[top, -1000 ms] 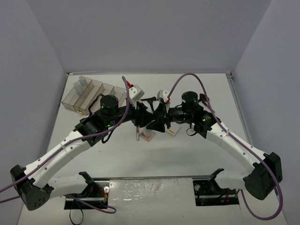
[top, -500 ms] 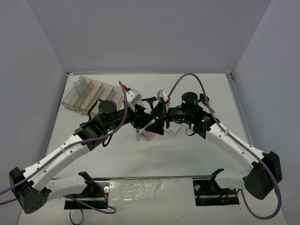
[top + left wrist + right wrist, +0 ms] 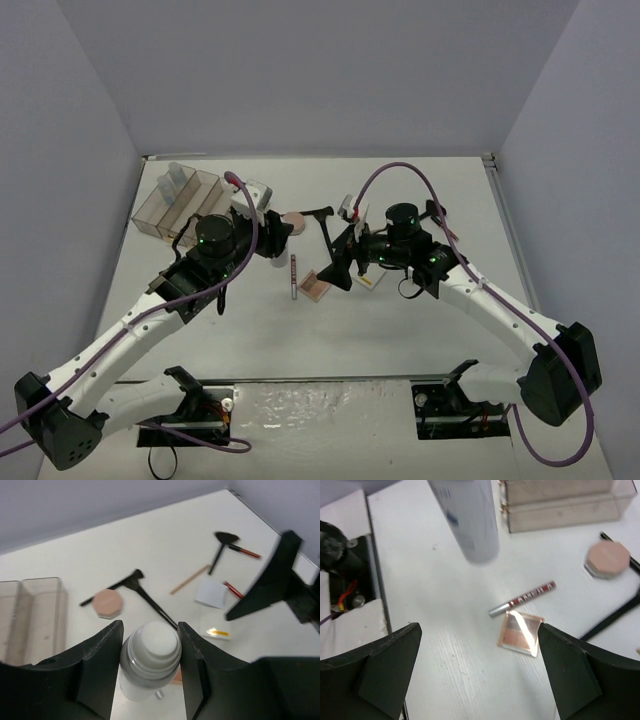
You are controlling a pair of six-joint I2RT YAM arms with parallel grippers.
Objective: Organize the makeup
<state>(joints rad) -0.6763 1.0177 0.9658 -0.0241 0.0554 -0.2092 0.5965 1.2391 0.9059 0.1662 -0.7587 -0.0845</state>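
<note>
Top view: the left gripper (image 3: pixel 272 228) is clamped on a white-capped bottle (image 3: pixel 266 222), held just right of the clear organizer tray (image 3: pixel 190 205) at upper left. 2 clear items, likely bottles, stand in the tray's far-left compartment; the other 3 compartments look bare. Most of the makeup lies loose in the middle of the table: a round pink compact (image 3: pixel 293 220), black brushes (image 3: pixel 318 213), a red tube (image 3: pixel 293 278), a pink-brown palette (image 3: pixel 316 287) and a white pad (image 3: pixel 368 282). The right gripper (image 3: pixel 348 252) hovers over this cluster with its jaws spread and nothing between them. I judge the job barely begun, with nearly every piece left to sort.

Left wrist view: the bottle fills the lower centre, pinched between both fingers. The compact and brushes lie beyond it, with the tray at the left edge. Toward the upper right lie a tan pencil (image 3: pixel 190 579), a fan-headed brush (image 3: pixel 222 542), a red pencil (image 3: pixel 233 589) and a yellow-marked pad (image 3: pixel 217 631). That yellow mark is too small to read.

Right wrist view: both fingers sit at the lower corners, wide apart. The bottle hangs in at the top with a blue mark on its side, blurred past reading. The red tube carries pale lettering that I cannot make out. No brand is legible anywhere.
</note>
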